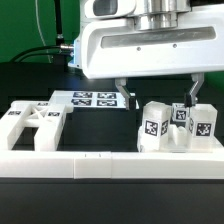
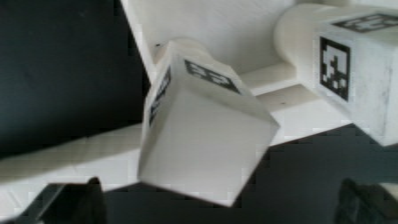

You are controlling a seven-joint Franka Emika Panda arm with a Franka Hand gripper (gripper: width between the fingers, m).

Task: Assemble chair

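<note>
A dark table lay under a green backdrop, with a long white border rail running along its near side in the exterior view. Behind the rail, on the exterior view's left, a flat slotted panel of the chair rested on the table. The marker board lay flat farther back, near the middle. On the exterior view's right stood a tight cluster of three white chair pieces: a tall block, a smaller middle piece and an end block, each turning a black-and-white tag toward the camera. The gripper hung over this cluster with its fingers spread wide and nothing pinched between them. One finger came down beside the marker board's corner. The other was just above the middle piece and the end block, and it was not possible to tell whether it touched them. In the wrist view the tall block showed at a slant in the gap between the two dark fingertips, clear of both. A second tagged piece sat just beside it.
</note>
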